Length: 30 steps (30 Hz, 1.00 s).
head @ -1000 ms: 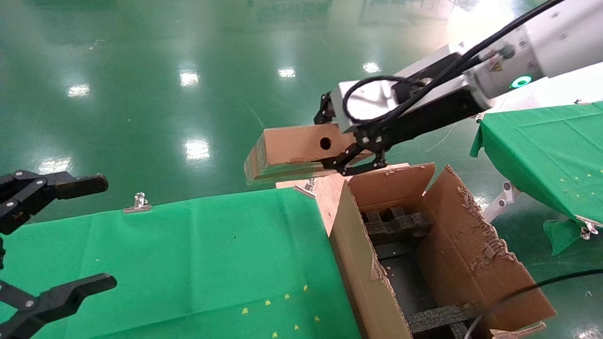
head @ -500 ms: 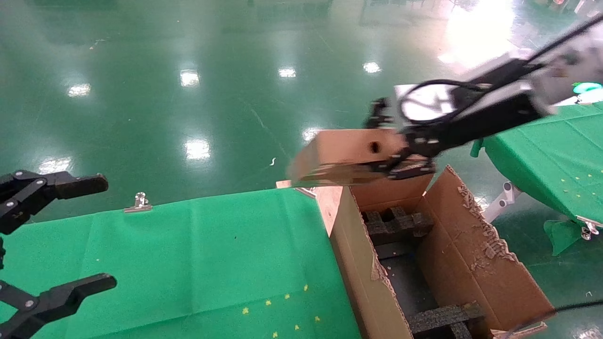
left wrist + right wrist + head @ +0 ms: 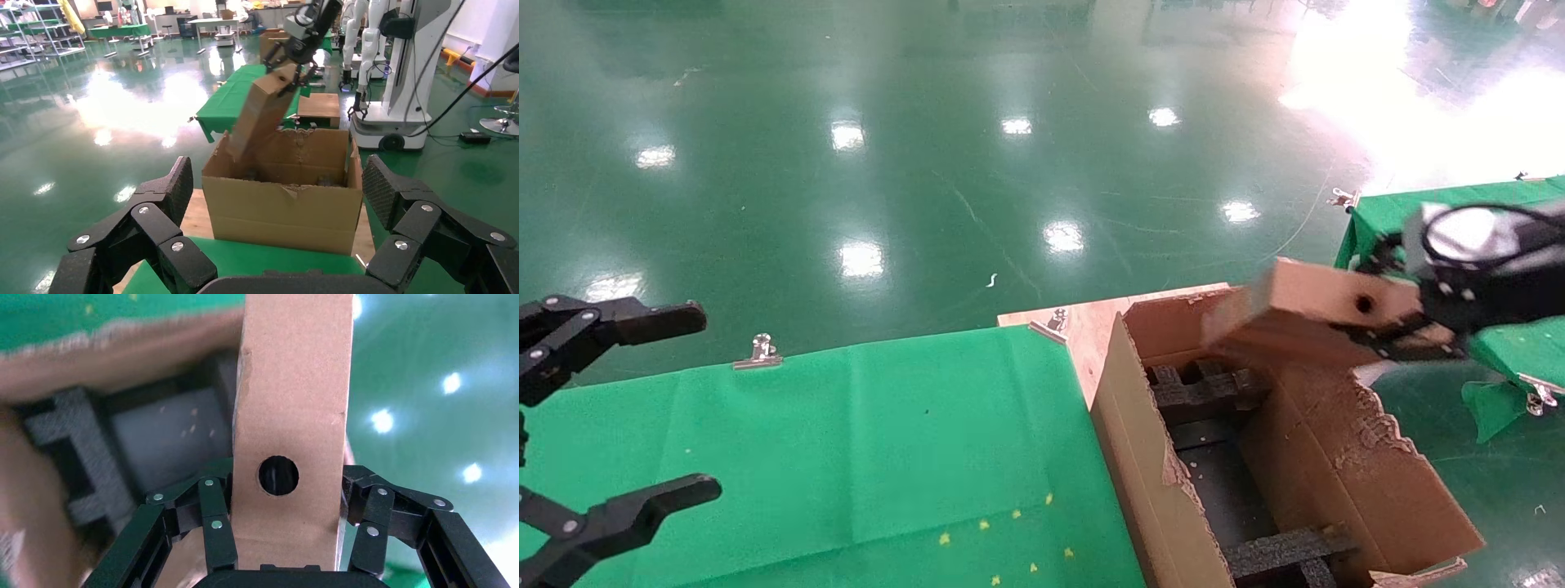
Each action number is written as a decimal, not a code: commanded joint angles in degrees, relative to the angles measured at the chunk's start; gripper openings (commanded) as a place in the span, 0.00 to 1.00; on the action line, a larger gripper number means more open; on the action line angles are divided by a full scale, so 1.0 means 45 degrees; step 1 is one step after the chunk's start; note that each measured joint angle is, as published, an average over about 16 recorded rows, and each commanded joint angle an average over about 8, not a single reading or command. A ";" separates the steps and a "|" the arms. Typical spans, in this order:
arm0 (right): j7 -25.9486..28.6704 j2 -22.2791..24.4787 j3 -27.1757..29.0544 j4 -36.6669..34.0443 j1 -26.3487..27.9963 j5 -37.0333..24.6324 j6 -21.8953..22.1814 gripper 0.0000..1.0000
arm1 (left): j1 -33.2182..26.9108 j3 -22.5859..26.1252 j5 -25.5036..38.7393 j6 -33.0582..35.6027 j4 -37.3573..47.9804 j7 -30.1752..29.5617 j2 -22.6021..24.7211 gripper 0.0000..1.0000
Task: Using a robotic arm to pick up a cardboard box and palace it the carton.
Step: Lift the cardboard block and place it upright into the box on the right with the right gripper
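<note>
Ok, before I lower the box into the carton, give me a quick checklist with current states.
1. Grip: right gripper shut on the cardboard box, fingers on both sides: ok.
2. Box over the carton opening: far end only, gripper end past the right wall: not ok.
3. Box level: tilted, far end lower: not ok.
4. Slot between the foam blocks free: cannot tell.
5. Left gripper open, parked over the green cloth, apart: ok.

Cardboard box (image 3: 1303, 314) plain brown with one dark round hole; carton (image 3: 1344, 457) brown corrugated, black foam blocks (image 3: 1205, 388) inside. Table cloth (image 3: 846, 457) bright green with small yellow specks, floor (image 3: 887, 163) glossy dark green. Both grippers, left (image 3: 568, 425) and right (image 3: 287, 539), black with silver rivets.
</note>
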 commanded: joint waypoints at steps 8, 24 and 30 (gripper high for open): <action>-0.0124 0.0604 -0.0236 -0.0579 -0.0233 0.0268 0.0126 0.00 | 0.0003 -0.0002 -0.0004 -0.0003 0.0004 0.0001 -0.0002 1.00; 0.3151 0.0565 -0.0456 -0.1110 -0.1032 0.0371 0.1250 0.00 | 0.0003 -0.0001 -0.0004 -0.0003 0.0004 0.0001 -0.0002 1.00; 0.6547 0.0807 -0.0616 -0.1125 -0.1508 0.0367 0.2108 0.00 | 0.0002 0.0000 -0.0005 -0.0003 0.0004 0.0001 -0.0002 1.00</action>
